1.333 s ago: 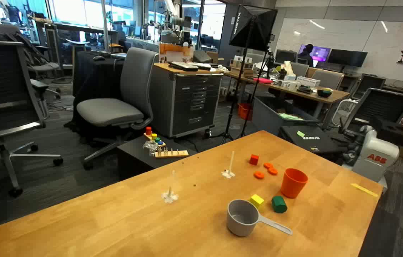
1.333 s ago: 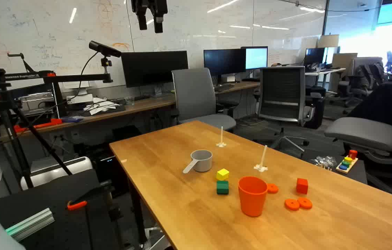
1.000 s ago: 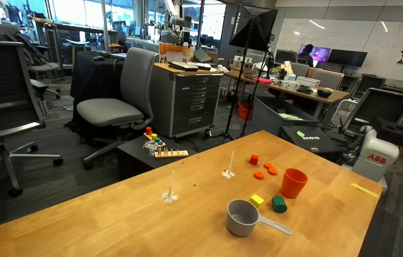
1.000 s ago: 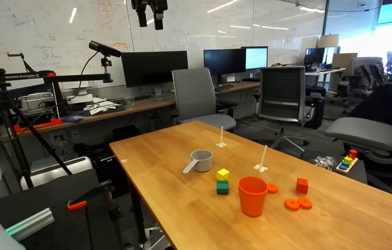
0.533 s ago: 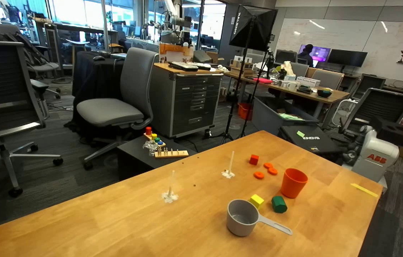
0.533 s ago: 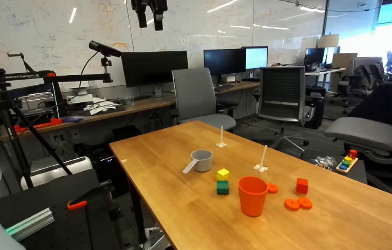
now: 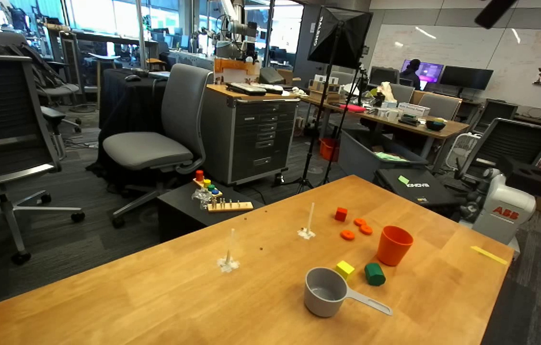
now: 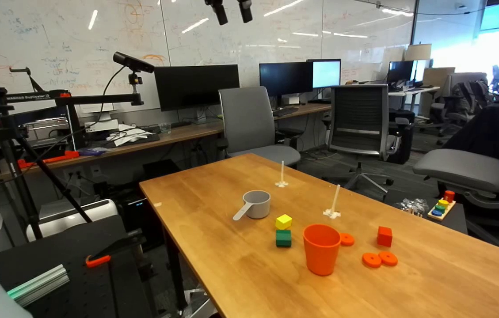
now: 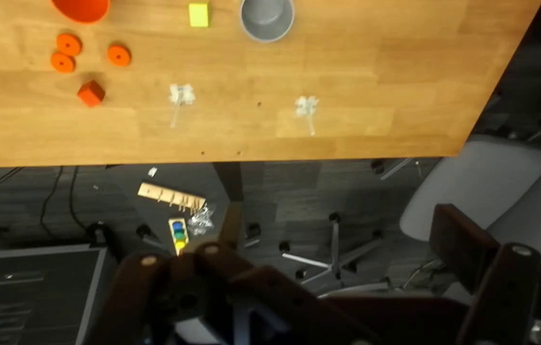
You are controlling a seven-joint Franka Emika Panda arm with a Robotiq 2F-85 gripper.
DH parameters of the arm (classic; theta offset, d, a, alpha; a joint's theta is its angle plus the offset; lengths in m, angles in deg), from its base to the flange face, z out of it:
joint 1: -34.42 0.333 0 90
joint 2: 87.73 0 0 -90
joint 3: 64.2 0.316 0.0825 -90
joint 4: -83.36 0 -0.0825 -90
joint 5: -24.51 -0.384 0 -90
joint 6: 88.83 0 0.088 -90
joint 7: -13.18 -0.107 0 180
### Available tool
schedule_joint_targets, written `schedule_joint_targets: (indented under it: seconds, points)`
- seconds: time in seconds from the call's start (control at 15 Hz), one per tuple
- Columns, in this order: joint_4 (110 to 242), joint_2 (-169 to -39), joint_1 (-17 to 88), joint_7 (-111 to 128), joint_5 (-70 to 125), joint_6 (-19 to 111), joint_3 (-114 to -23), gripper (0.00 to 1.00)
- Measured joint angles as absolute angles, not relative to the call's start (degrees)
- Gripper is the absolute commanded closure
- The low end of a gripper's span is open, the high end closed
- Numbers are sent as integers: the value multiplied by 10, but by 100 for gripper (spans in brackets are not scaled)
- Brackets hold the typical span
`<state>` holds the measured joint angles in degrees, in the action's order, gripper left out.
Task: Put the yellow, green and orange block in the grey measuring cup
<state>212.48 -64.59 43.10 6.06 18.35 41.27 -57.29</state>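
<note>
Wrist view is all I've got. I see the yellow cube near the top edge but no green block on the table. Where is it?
Observer: In an exterior view, the green hexagonal block lies on the wooden table beside the yellow cube, with a gap between them.
Operator: OK. The grey measuring cup is cut off at my top edge, no handle in sight. Which way does it point?
Observer: In both exterior views, the handle points away from the two pale sticks that stand on the table.
</note>
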Motion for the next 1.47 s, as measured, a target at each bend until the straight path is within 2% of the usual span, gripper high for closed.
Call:
schedule_joint_targets:
  seconds: [0.4, 0.73, 1.2, 1.47]
  points:
    - [2105, -779, 354, 27, 259, 500, -580, 0]
    - [2103, -888, 343, -22, 282, 512, -592, 0]
    - [2098, -917, 347, -37, 283, 516, -592, 0]
    - [2123, -960, 361, -86, 274, 572, -592, 0]
